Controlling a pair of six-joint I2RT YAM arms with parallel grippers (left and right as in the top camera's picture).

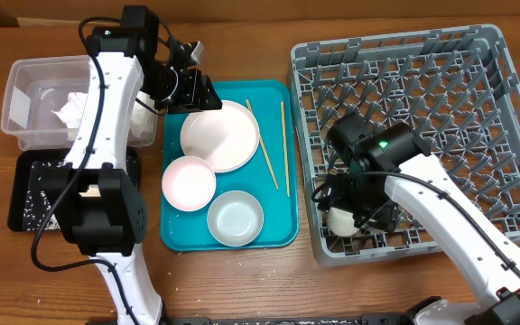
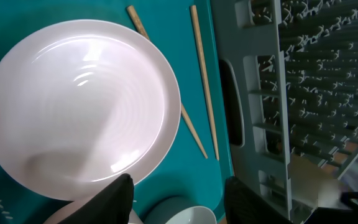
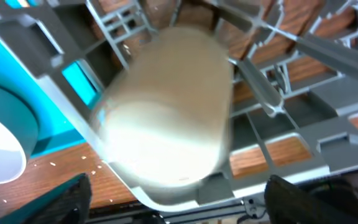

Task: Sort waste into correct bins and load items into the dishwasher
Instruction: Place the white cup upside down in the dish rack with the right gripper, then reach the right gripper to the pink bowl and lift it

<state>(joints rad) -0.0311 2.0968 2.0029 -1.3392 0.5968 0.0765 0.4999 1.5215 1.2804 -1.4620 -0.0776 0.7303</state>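
The left gripper (image 1: 195,88) hangs over the far left corner of the teal tray (image 1: 278,230), just beyond the rim of the large plate (image 1: 219,135). In the left wrist view its jaws are spread and hold nothing. On the tray, the pink bowl (image 1: 188,182) sits nearer than the plate and touches its rim. The grey-green bowl (image 1: 236,218) sits just beside the pink one, toward the tray's near right corner. Two chopsticks (image 1: 284,144) lie loose on the tray to the right of the plate, apart from each other, with one running slantwise along the plate's edge. The right gripper (image 3: 178,183) is inside the dish rack (image 1: 441,108), at its near left corner. Its jaws are spread wide, and the white cup (image 3: 166,106) stands upside down ahead of them against the rack's corner lattice. This view is blurred and shows no contact between fingers and cup. On the counter (image 1: 242,280) to the left, the clear tub (image 1: 16,99) holds crumpled white napkins (image 1: 72,110). The black tray (image 1: 21,212) sits just in front of the tub, with white rice grains (image 1: 36,194) scattered across it.
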